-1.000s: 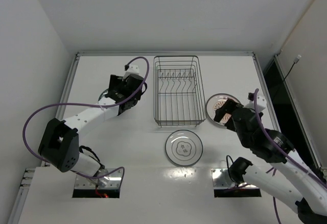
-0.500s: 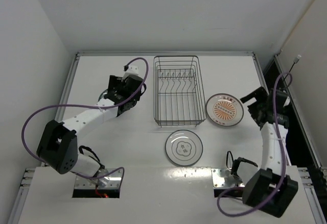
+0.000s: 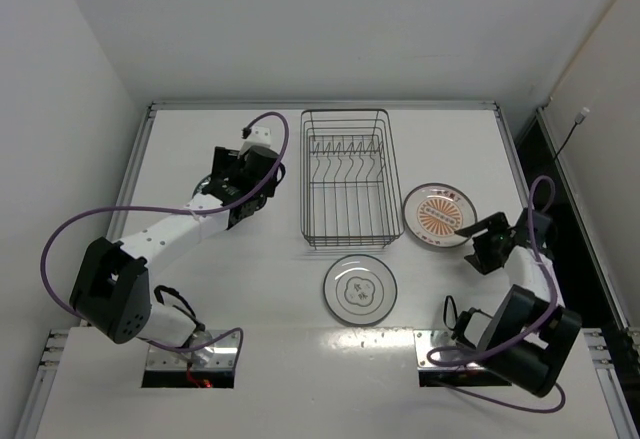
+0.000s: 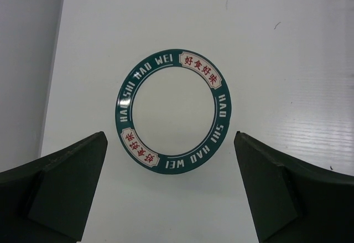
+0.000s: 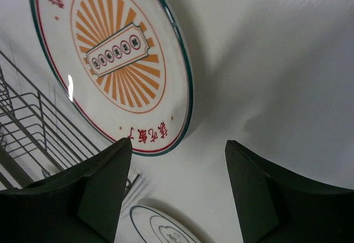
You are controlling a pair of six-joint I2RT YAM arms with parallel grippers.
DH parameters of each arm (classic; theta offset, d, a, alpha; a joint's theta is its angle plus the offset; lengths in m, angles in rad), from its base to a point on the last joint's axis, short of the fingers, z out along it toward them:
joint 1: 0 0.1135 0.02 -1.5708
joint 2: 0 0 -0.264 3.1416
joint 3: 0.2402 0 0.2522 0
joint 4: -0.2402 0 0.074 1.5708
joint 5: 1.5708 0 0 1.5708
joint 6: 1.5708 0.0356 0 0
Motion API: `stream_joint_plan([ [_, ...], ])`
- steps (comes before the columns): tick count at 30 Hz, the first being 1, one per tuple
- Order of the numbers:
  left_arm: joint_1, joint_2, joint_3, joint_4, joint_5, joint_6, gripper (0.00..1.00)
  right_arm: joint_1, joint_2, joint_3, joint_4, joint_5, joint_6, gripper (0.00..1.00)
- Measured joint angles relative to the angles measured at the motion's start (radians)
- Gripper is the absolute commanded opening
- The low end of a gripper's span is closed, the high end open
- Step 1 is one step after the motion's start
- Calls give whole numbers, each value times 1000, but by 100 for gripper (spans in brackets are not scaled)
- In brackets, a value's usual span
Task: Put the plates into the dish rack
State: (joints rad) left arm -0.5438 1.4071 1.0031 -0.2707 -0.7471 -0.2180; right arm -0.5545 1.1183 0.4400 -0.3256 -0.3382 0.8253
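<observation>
the left gripper (image 3: 234,177) hung released, jaws wide, above the teal-rimmed plate (image 4: 173,110), which lay flat on the table (image 3: 270,289) left of the dish rack (image 3: 303,181). the dark-ringed plate (image 3: 360,288) lay just off the rack's near end. the orange-sunburst plate (image 3: 438,214) lay right of the rack, with the right gripper (image 5: 178,141) at its edge, jaws apart, clamping nothing.

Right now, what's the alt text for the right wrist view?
An orange sunburst plate with a teal and red rim lies flat on the white table, just ahead of the right pincer, whose dark fingers stand apart with nothing between them. Dish rack wires show at left; a second plate peeks in below.
</observation>
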Motion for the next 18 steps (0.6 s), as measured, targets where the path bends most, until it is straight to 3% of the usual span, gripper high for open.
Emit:
stream_joint_plan([
  [5, 0, 0, 0, 0, 3, 0, 99, 2, 149, -48, 106, -28, 64, 64],
  [9, 0, 0, 0, 1, 6, 0, 99, 1, 195, -89, 243, -93, 145, 42],
  [11, 0, 0, 0, 1, 8, 0, 99, 0, 218, -116, 312, -114, 188, 37],
  [16, 0, 0, 0, 2, 11, 0, 99, 0, 292, -127, 400, -143, 227, 1],
  [18, 0, 0, 0, 3, 11, 0, 99, -7, 298, -127, 427, -173, 218, 0],
])
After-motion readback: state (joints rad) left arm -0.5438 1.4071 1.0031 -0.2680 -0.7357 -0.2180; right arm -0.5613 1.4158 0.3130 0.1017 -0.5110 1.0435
